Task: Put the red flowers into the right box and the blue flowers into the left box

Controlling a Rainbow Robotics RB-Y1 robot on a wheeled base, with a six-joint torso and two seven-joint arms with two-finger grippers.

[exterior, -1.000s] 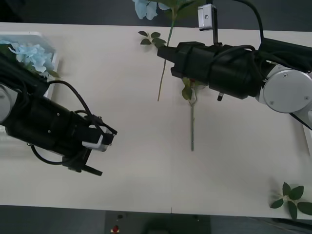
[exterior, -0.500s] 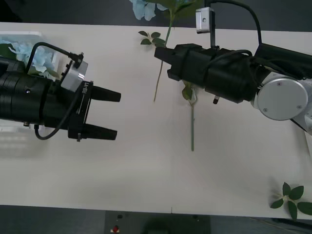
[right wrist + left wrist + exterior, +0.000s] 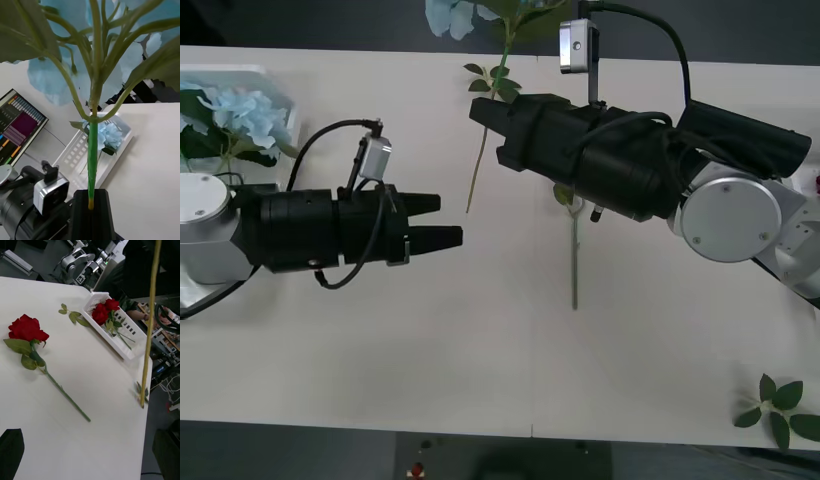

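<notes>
My right gripper (image 3: pixel 483 112) is shut on the stem of a blue flower (image 3: pixel 452 14), holding it above the table's far middle. Its pale blue head (image 3: pixel 93 56) spreads above the black fingers (image 3: pixel 90 210), and the stem's end (image 3: pixel 149 326) hangs free. A second blue flower (image 3: pixel 240 112) lies in the left box (image 3: pixel 250 72) at the far left. One red flower (image 3: pixel 26 328) lies on the table, with its stem (image 3: pixel 575 262) sticking out from under the right arm. Two red flowers (image 3: pixel 105 310) lie in the right box (image 3: pixel 129 350). My left gripper (image 3: pixel 442 220) is open and empty, pointing right.
A leaf sprig (image 3: pixel 780 405) lies at the table's near right corner. A smaller sprig (image 3: pixel 490 76) rests near the far edge beside the hanging stem. Bare tabletop stretches between the two arms and along the near edge.
The left arm has swung up and turned so that its gripper points right at the table's middle. The right arm has carried the blue flower leftward.
</notes>
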